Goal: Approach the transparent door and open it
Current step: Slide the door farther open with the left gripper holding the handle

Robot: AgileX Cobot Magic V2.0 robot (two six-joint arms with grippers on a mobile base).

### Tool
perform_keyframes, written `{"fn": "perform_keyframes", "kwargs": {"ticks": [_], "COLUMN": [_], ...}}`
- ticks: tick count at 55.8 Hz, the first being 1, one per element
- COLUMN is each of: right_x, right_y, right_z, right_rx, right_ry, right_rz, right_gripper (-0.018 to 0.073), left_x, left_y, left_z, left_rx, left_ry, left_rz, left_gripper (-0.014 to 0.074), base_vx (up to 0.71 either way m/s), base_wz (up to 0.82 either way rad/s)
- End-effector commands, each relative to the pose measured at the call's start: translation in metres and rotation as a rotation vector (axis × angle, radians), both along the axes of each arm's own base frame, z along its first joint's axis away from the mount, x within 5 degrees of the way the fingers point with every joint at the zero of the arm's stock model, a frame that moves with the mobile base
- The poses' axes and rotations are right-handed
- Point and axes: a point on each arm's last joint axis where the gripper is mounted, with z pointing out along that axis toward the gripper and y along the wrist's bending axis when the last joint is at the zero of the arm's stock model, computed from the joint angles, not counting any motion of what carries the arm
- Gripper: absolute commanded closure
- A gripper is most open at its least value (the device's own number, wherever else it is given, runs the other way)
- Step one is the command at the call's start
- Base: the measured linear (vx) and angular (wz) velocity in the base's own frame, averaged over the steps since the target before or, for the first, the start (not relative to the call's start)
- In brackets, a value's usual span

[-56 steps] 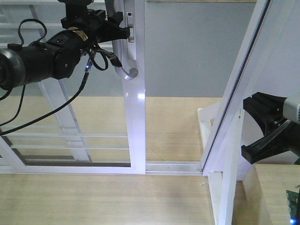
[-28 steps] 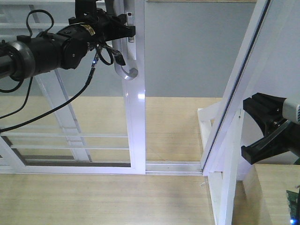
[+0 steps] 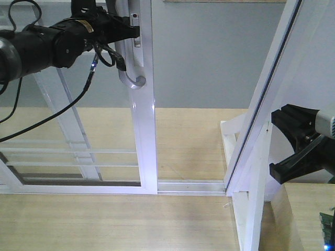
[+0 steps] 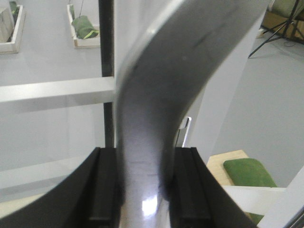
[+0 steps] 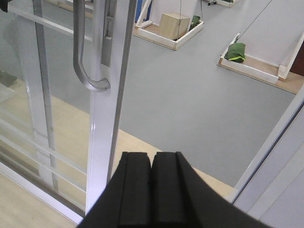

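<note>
**Transparent door** (image 3: 144, 130): we record its white stile standing upright in the floor track (image 3: 191, 185), directly below the left fingers. Thin white bars cross the glass on the side away from the opening. A gap separates the stile from the slanted white jamb (image 3: 261, 104). The right fingers sit just to the right of that jamb, well apart from the door.

**Grey floor** (image 3: 209, 52): it lies beyond the glass, past both sets of fingers.

**Containers:** in the right wrist view we count two shallow white-edged trays on the grey floor, far ahead of the right fingers.
- The left tray (image 5: 159, 40) holds a cardboard box (image 5: 174, 23).
- The right tray (image 5: 249, 70) holds a green bag (image 5: 236, 51).

**Handle** (image 3: 131, 73): a curved pale-grey bar on the stile, with its hooked lower end below the left fingers.

**Left gripper** (image 4: 142, 190): the black fingers (image 4: 102, 190) are set narrow, one on each side of the handle bar and pressed against it, so they are holding it.

**Right gripper** (image 5: 152, 190): we note its two pads pressed together along a thin seam. The handle is up and to the left of them, and there is no contact.
</note>
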Motion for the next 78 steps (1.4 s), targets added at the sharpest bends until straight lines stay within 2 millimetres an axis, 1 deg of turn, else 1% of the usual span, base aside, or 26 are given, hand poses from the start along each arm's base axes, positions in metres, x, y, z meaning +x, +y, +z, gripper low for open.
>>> {"fn": "perform_keyframes", "kwargs": {"ticks": [1,21,33,39,46,56,69,78], "right_x": [0.002,0.002,0.002,0.002,0.002,0.002,0.002,0.002], "right_y": [0.001,0.001,0.001,0.001,0.001,0.001,0.001,0.001], "right_z": [0.017,0.017,0.016,0.016,0.016,0.016,0.016,0.016], "right_rx": [0.035,0.035,0.031,0.031,0.031,0.030,0.030,0.030], "right_ry": [-0.102,-0.102,-0.093,-0.094,-0.096,-0.094,-0.094,-0.094], "right_rz": [0.000,0.000,0.000,0.000,0.001,0.001,0.001,0.001], "right_gripper": [0.0561,0.0561,0.0561,0.0561,0.0561,0.0561,0.0561,0.0561], "left_x": [-0.008,-0.007,-0.008,-0.010,-0.010,-0.010,-0.016,-0.024], "left_y": [0.028,0.065,0.093,0.104,0.114,0.134,0.156,0.168], "left_z": [0.059,0.066,0.076,0.079,0.080,0.081,0.088,0.097], "left_rx": [-0.068,-0.055,-0.054,-0.050,-0.037,-0.006,0.000,0.003], "left_ry": [-0.174,-0.164,-0.182,-0.185,-0.187,-0.190,-0.184,-0.189], "left_rz": [0.061,0.142,0.205,0.229,0.249,0.288,0.340,0.372], "left_gripper": [0.0602,0.0602,0.0602,0.0602,0.0602,0.0602,0.0602,0.0602], "base_vx": [0.00,0.00,0.00,0.00,0.00,0.00,0.00,0.00], "base_wz": [0.00,0.00,0.00,0.00,0.00,0.00,0.00,0.00]}}
